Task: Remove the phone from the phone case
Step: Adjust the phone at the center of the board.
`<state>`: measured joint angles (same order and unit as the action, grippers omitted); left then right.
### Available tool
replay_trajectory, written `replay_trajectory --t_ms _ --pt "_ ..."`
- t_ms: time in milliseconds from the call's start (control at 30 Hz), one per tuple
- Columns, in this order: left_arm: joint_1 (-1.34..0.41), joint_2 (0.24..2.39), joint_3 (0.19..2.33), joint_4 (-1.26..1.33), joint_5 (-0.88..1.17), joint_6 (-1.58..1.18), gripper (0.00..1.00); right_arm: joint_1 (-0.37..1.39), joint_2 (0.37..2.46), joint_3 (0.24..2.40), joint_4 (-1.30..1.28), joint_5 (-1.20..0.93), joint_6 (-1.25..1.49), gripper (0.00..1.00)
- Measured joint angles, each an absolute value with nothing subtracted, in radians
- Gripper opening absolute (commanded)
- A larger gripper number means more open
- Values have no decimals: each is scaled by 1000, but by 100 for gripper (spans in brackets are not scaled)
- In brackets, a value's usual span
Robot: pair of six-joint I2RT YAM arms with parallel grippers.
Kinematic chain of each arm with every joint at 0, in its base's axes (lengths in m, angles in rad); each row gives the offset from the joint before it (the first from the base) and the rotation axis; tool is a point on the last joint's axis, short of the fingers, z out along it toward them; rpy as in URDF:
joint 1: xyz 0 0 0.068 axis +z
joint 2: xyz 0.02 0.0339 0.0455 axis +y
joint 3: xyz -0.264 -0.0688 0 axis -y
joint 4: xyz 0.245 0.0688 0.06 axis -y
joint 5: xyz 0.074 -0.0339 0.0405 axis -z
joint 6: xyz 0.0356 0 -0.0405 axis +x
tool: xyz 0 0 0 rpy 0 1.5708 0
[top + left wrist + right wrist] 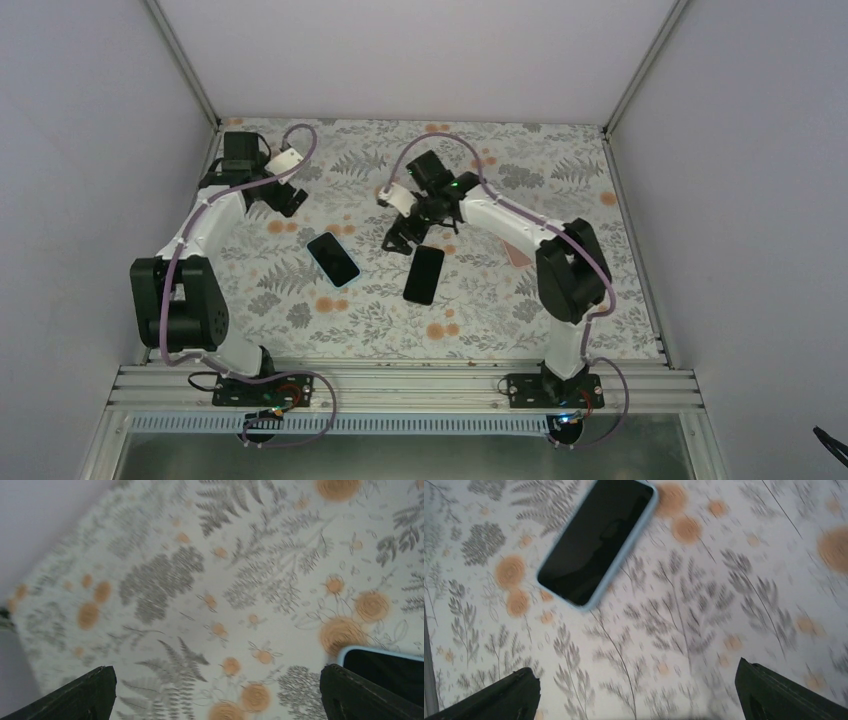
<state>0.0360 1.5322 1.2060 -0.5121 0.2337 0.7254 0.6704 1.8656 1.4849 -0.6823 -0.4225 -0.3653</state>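
Left gripper (215,692) and right gripper (639,692) gape empty; at the right's nine o'clock from above, I'd peel the soft pale-blue case (620,555) by a corner off the slick black phone (332,258).

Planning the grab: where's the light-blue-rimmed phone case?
Top view: the light-blue-rimmed phone case lies flat left of centre, just left of the black rectangular slab.

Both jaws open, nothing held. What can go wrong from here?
1. Two similar dark slabs lie close: the blue-rimmed case and a black slab. An arm might go for the wrong one.
2. The case lies flat on the table, so jaws may shove it along instead of gripping it.
3. The right gripper, jaws open, hangs just by the black slab and could knock it coming down.
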Motion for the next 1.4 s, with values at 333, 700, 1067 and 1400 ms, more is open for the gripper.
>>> replay_trajectory --t_ms 333,700,1067,1400 --pt "32 1633 1119 -443 150 656 100 792 2006 1539 -556 -395 -408 71" --pt "33 1677 1034 -396 31 639 100 789 2092 1531 -490 -333 -432 3" --pt "33 1663 907 -373 -25 633 100 793 2191 1560 -492 -326 -439 3" --pt "-18 1657 897 -414 73 635 100 830 2231 1620 -493 -327 -444 3"
